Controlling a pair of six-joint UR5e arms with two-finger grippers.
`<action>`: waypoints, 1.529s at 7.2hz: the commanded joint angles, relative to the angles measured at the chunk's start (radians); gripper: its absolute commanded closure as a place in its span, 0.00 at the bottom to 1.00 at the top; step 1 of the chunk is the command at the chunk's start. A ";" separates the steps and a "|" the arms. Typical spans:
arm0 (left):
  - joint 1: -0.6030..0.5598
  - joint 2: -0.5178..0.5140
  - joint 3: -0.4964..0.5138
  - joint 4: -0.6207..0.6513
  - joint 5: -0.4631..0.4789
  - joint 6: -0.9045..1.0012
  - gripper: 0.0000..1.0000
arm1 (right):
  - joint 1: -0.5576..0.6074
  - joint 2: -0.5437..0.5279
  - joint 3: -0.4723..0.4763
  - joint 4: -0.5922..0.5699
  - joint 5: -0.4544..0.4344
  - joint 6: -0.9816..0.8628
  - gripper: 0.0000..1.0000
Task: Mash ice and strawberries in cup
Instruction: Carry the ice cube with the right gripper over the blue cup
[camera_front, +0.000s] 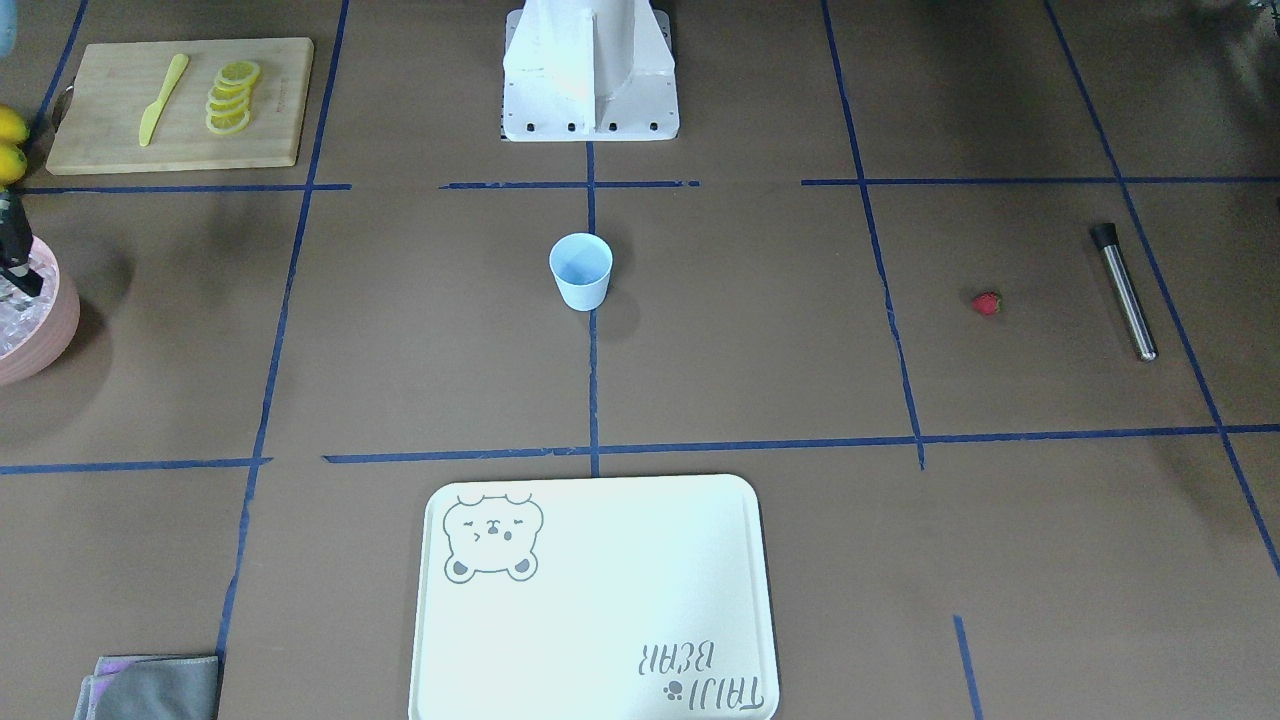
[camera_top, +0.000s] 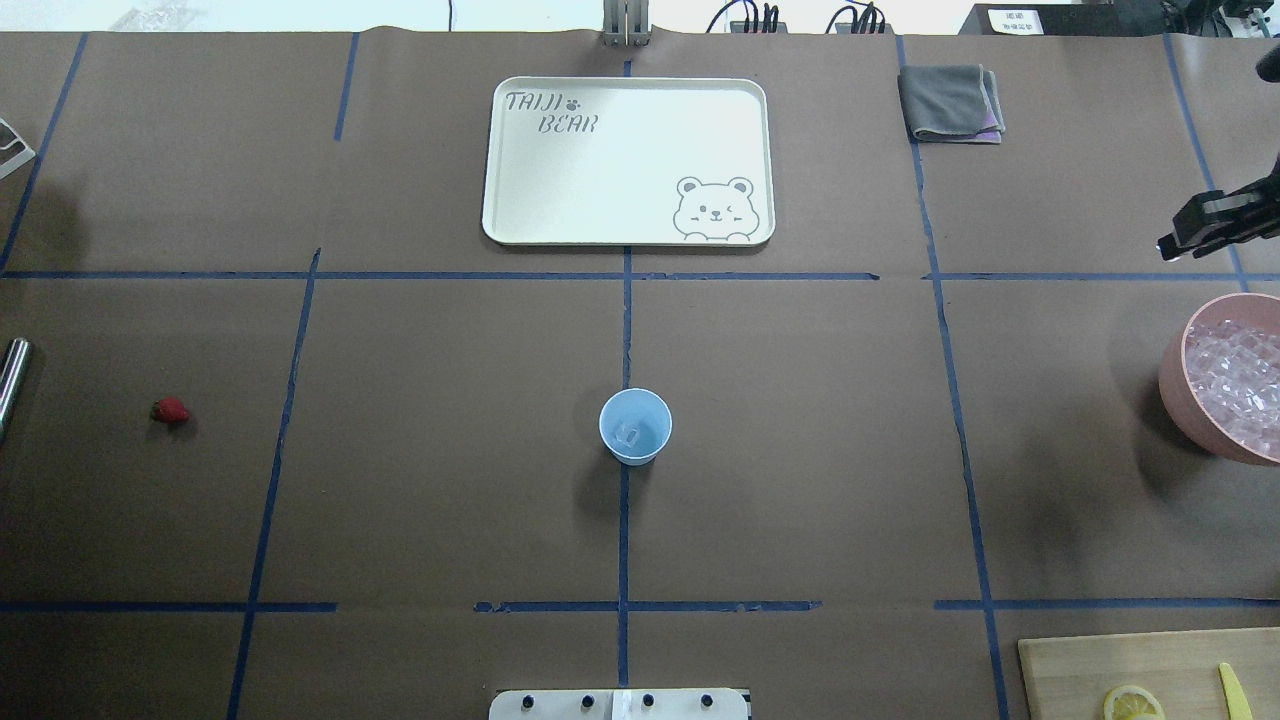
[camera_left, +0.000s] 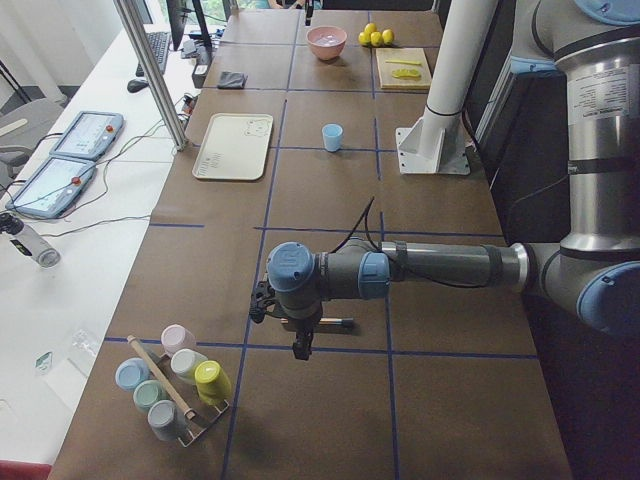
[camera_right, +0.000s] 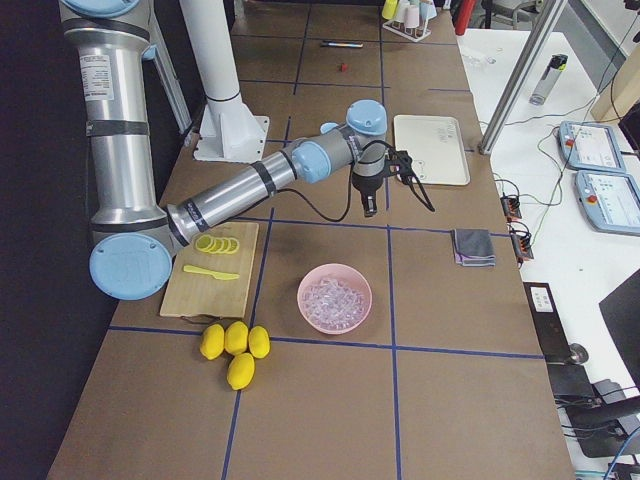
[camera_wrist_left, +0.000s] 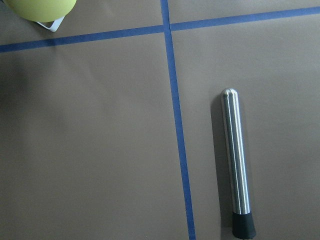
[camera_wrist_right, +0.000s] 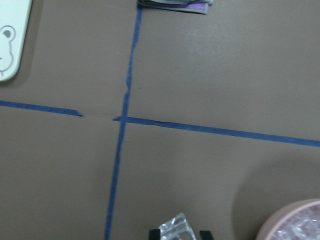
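The light blue cup (camera_top: 635, 427) stands upright at the table's middle, with one ice cube (camera_top: 628, 434) lying in it. More ice (camera_top: 1240, 385) fills the pink bowl (camera_top: 1172, 385) at the right edge. My right gripper (camera_wrist_right: 179, 234) hangs over bare table beside that bowl, shut on a clear ice cube (camera_wrist_right: 175, 226). The strawberry (camera_top: 170, 409) lies alone far left. Beyond it lies a steel muddler (camera_wrist_left: 237, 165). My left gripper (camera_left: 300, 345) hovers over the muddler; no fingers show in its wrist view, so I cannot tell its state.
A white bear tray (camera_top: 520, 160) lies at the far middle and a grey cloth (camera_top: 948, 100) to its right. A cutting board (camera_front: 100, 150) holds lemon slices (camera_front: 230, 97) and a yellow knife (camera_front: 162, 98). Lemons (camera_right: 233, 345) and a rack of coloured cups (camera_left: 175, 385) sit at the table's ends.
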 joint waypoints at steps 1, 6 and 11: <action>0.000 0.000 0.001 0.000 0.000 0.000 0.00 | -0.191 0.120 0.028 -0.003 -0.108 0.292 0.84; 0.000 0.000 0.004 0.002 0.002 -0.002 0.00 | -0.589 0.572 -0.084 -0.250 -0.403 0.719 0.84; 0.000 0.000 0.013 0.002 0.002 -0.002 0.00 | -0.744 0.679 -0.224 -0.234 -0.532 0.820 0.81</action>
